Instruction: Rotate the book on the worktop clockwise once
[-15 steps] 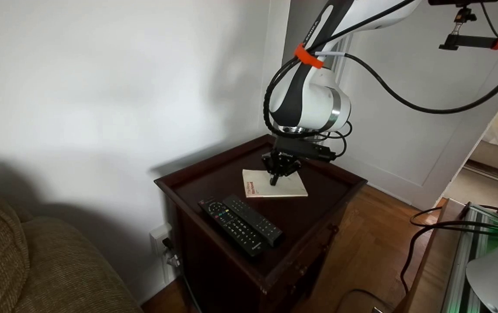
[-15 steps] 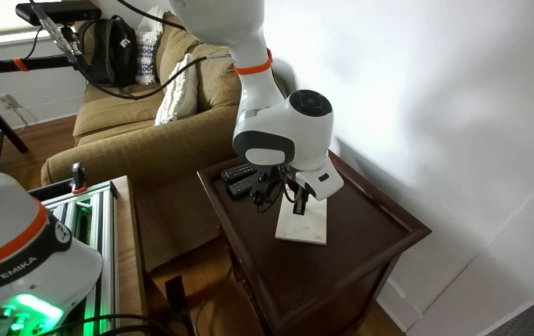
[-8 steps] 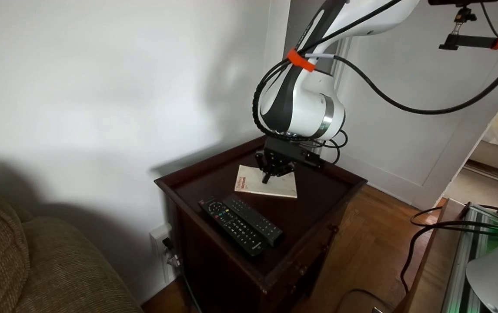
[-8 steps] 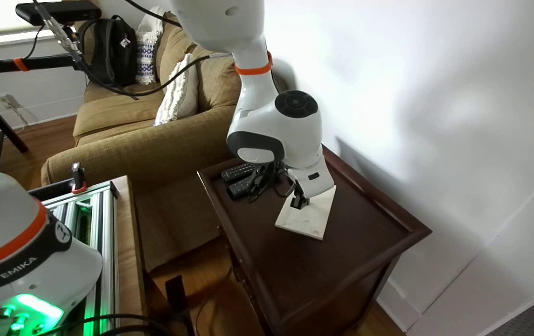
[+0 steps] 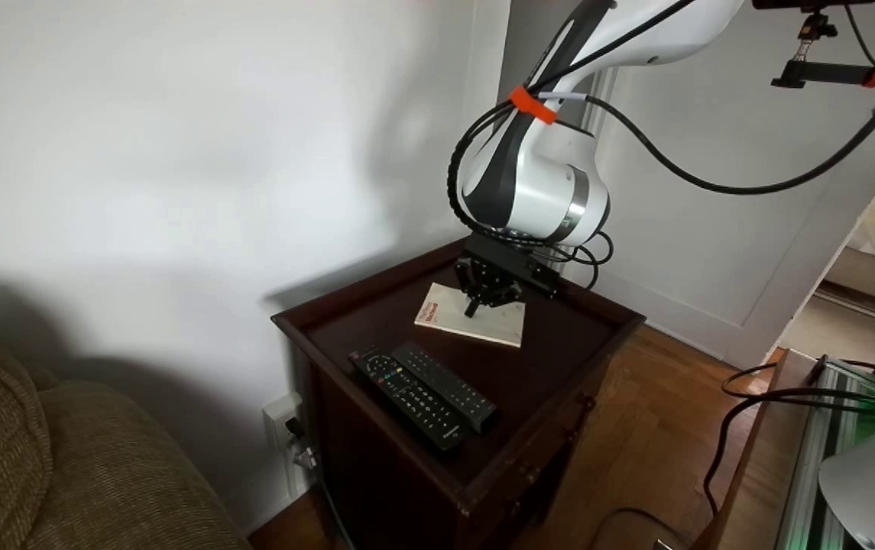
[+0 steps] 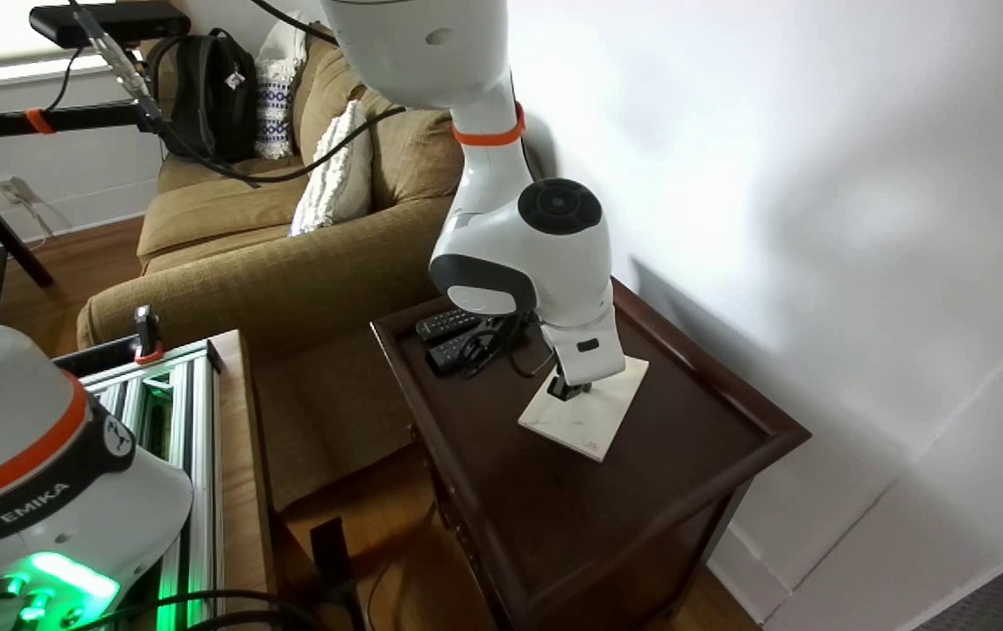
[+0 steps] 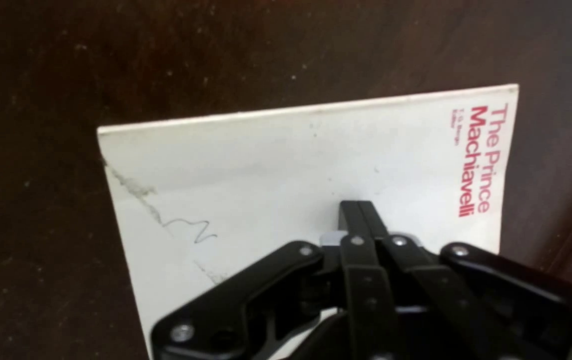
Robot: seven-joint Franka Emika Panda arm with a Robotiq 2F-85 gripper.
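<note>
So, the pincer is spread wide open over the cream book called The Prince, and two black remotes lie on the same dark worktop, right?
Not quite: the pincer is shut, with its two fingertips together, as the wrist view shows. It is over the cream book called The Prince, and two black remotes lie on the same dark worktop.

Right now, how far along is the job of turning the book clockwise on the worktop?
Done: the book has swung partly clockwise on the worktop since a second ago.
In hand: the closed jaws stand at its cover, apparently pressing it.
Left: probably more turning, how much I cannot tell, then lifting the jaws off its cover.
</note>
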